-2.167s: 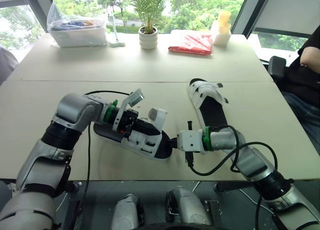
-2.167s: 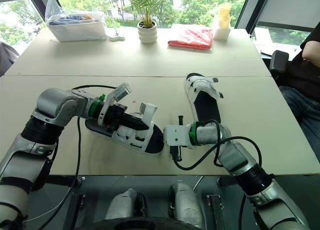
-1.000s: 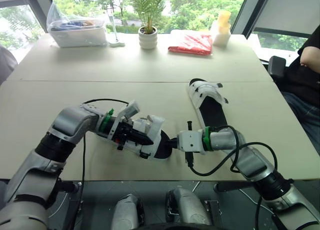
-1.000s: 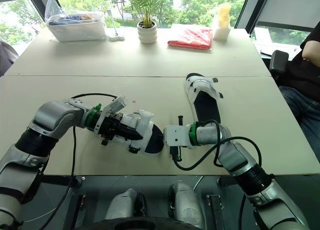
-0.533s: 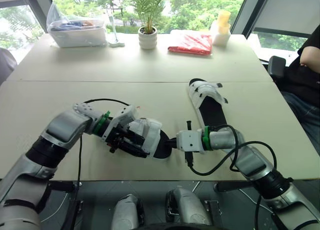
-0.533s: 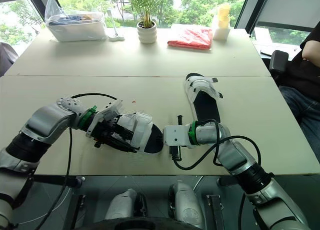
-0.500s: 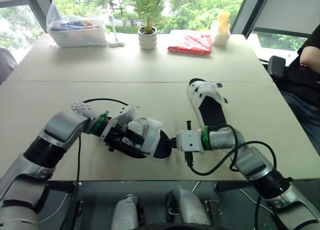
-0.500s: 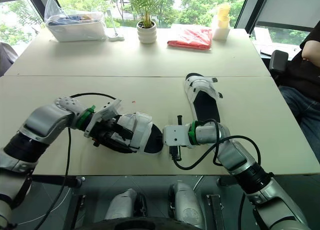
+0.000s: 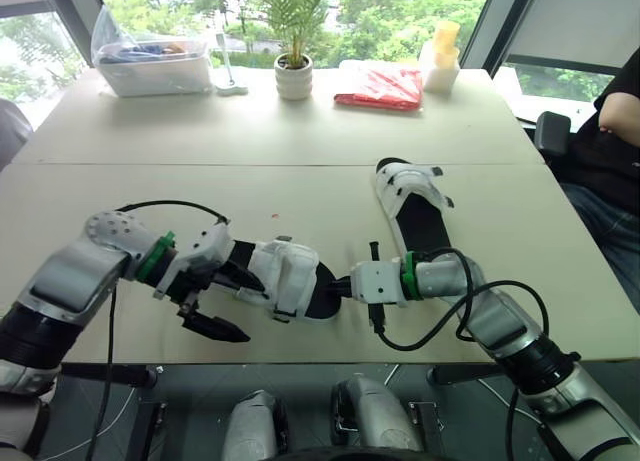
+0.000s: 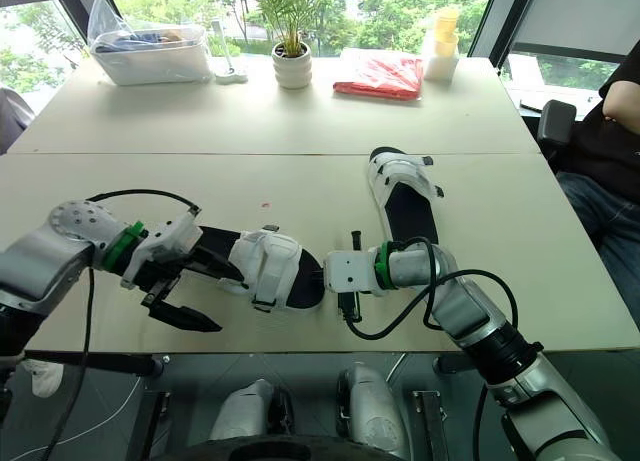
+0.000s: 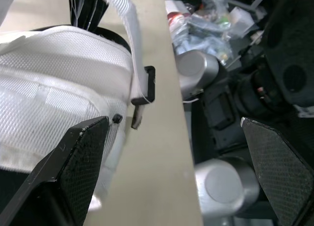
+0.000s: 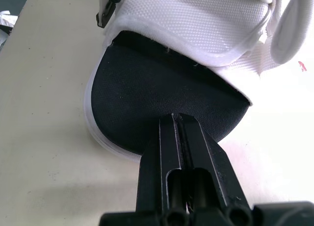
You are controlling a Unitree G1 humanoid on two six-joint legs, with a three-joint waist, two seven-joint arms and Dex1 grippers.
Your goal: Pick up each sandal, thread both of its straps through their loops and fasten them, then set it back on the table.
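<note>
The right gripper (image 9: 338, 286) is resting shut against the sandal's toe at the front edge of the table (image 9: 90, 196) while the open left gripper (image 9: 246, 307) is hovering alongside, and I reckon it should be pinching the strap (image 11: 125, 17) close to its black loop (image 11: 147, 85).

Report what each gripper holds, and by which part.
Nothing is gripped. The left gripper is open beside the near sandal. The right gripper is shut, its tips resting on the rounded end of that sandal's black footbed.
</note>
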